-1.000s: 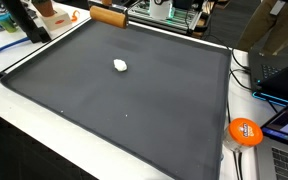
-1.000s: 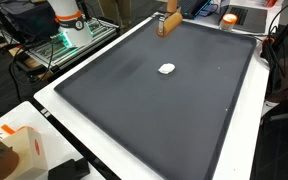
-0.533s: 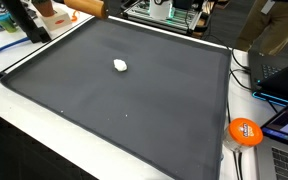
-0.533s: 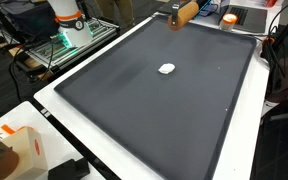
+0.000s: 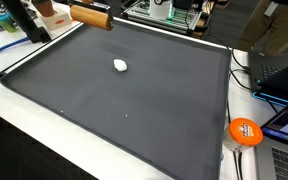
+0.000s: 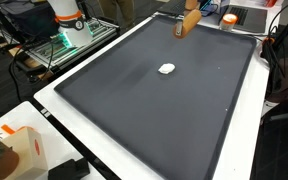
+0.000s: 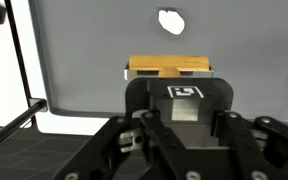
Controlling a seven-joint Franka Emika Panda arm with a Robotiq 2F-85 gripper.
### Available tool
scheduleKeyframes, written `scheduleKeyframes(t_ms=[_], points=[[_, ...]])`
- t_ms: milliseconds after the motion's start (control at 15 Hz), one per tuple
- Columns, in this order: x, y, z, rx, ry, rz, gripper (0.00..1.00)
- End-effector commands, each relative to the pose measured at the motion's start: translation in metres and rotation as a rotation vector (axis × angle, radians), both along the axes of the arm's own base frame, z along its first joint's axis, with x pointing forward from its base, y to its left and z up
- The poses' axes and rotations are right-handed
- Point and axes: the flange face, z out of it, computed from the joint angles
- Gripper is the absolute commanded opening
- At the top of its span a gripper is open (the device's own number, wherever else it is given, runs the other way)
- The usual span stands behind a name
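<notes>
Claw (image 7: 172, 84) clenched on a tilted wooden roller (image 7: 171, 66), aloft by the dark mat's (image 5: 134, 100) edge.

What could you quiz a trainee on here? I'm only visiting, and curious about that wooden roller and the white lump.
1. True or false: the gripper is shut on the wooden roller.
2. Where does the white lump lie? A on the black mat; B on a laptop; C in the gripper.
3. What colour is the round disc beside the mat?
Key: 1 true; 2 A; 3 orange.
</notes>
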Motion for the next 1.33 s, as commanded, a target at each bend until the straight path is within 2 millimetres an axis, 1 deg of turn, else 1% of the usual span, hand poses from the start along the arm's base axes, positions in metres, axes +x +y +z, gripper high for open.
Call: scheduleKeyframes(t_ms=[0, 200, 400, 600, 800, 867, 1000, 1067, 1133, 1267], points=[[0.03, 0.004, -0.009, 0.02, 0.019, -0.05, 0.22], [0.045, 0.006, -0.017, 0.02, 0.077, -0.08, 0.22], [0.054, 0.009, -0.022, 0.017, 0.137, -0.087, 0.22], [0.06, 0.013, -0.021, 0.017, 0.181, -0.087, 0.22], [0.069, 0.012, -0.019, 0.012, 0.175, -0.111, 0.22], [0.062, 0.012, -0.024, 0.001, 0.173, -0.08, 0.47], [0.068, 0.012, -0.024, 0.002, 0.164, -0.088, 0.47], [0.069, 0.012, -0.025, 0.002, 0.162, -0.089, 0.22], [0.075, 0.009, -0.033, 0.002, 0.17, -0.126, 0.22], [0.078, 0.007, -0.045, -0.005, 0.194, -0.142, 0.22]])
